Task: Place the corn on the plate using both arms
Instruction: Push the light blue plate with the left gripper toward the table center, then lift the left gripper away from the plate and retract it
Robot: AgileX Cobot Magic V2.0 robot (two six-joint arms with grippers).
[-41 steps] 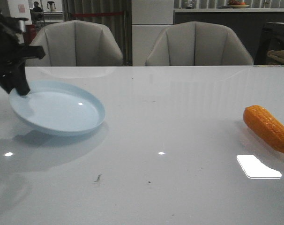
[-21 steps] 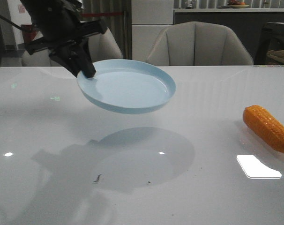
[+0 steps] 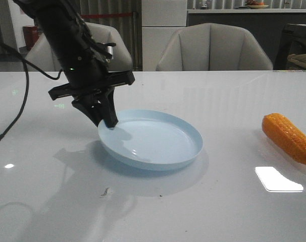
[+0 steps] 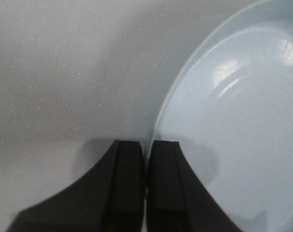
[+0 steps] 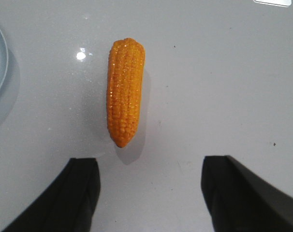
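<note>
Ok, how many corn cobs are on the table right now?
1. The corn lies on the table's right side, well apart from the plate; none on the plate. No others show.

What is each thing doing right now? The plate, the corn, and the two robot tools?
Plate: just above the table, nothing on it, its rim pinched by the left tool.
Corn: lying on the table, away from the plate, untouched.
Left tool: shut on the plate's rim.
Right tool: open, above the table near the corn, holding nothing.
</note>
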